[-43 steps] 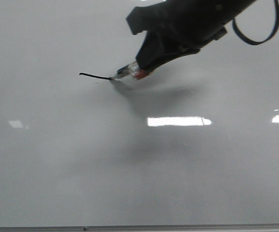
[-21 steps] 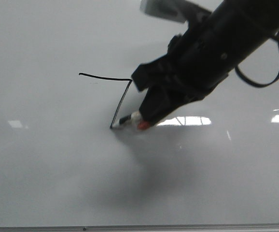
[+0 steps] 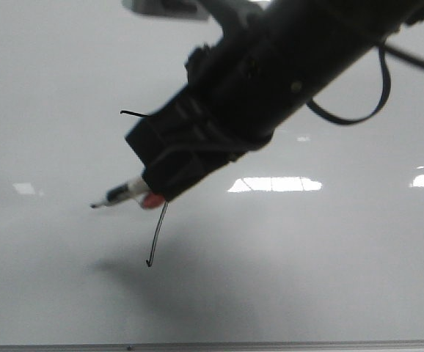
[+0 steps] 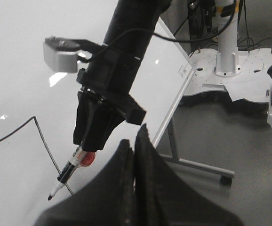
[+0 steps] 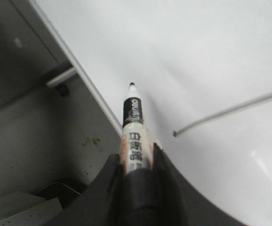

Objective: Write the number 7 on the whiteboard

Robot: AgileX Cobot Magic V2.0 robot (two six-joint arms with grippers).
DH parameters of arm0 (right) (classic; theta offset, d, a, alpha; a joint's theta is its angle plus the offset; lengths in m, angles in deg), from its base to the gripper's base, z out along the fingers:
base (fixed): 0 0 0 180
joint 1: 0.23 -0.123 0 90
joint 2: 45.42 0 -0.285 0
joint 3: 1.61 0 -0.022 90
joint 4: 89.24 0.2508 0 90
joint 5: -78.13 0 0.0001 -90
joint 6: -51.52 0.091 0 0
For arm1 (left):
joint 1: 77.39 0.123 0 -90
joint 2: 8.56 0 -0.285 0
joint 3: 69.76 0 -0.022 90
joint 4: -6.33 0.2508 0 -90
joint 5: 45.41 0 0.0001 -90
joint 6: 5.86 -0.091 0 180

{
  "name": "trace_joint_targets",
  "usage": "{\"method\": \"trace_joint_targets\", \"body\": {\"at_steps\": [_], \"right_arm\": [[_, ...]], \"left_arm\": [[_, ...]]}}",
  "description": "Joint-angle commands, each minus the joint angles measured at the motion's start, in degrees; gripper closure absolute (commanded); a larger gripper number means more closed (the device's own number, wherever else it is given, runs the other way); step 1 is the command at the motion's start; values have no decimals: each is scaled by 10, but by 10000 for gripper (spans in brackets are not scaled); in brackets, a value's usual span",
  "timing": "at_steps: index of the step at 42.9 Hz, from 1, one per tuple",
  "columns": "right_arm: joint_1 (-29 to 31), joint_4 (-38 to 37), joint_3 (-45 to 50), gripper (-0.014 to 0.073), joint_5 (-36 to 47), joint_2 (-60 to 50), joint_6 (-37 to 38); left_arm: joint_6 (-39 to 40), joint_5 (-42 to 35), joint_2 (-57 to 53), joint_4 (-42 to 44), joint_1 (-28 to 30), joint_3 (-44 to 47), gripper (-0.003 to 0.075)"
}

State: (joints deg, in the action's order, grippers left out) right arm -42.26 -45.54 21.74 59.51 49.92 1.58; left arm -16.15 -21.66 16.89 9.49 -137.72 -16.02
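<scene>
we see the right fingers (image 3: 153,192) holding a marker (image 3: 120,196) tight. its tip points toward 9 o'clock and looks lifted just off the whiteboard (image 3: 329,264). the 7 (image 3: 155,238) is drawn near the middle of the board. its top stroke starts at 12 o'clock from the marker, and its long stroke ends at 5 o'clock, partly hidden by the arm. the left fingers (image 4: 134,150) are pressed together, holding nothing.
</scene>
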Motion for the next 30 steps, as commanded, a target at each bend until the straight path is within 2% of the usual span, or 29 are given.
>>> {"method": "trace_joint_targets", "body": {"at_steps": [1,7,10,12,17,19,21,30], "right_arm": [[-12,-7,-21,654,-42,-64,-54],[-14,-26,-43,654,-150,-103,-75],[-14,-29,-57,654,-185,-114,-75],[-14,-30,-66,654,-205,-118,-75],[-14,-30,-82,654,-243,-123,-75],[-14,-31,-86,654,-254,-124,-75],[-17,-31,-88,654,-258,-124,-75],[-54,-60,-88,654,-254,-124,-75]], "left_arm": [[5,-66,4,-6,-4,-15,741],[5,-13,36,6,-2,-16,733],[5,-1,68,21,-2,-17,679],[5,-1,91,28,-2,-18,608],[5,0,151,29,-2,-35,334],[5,1,176,32,-2,-46,251],[5,1,200,40,-2,-57,209],[5,10,298,65,-2,-102,209]]}}
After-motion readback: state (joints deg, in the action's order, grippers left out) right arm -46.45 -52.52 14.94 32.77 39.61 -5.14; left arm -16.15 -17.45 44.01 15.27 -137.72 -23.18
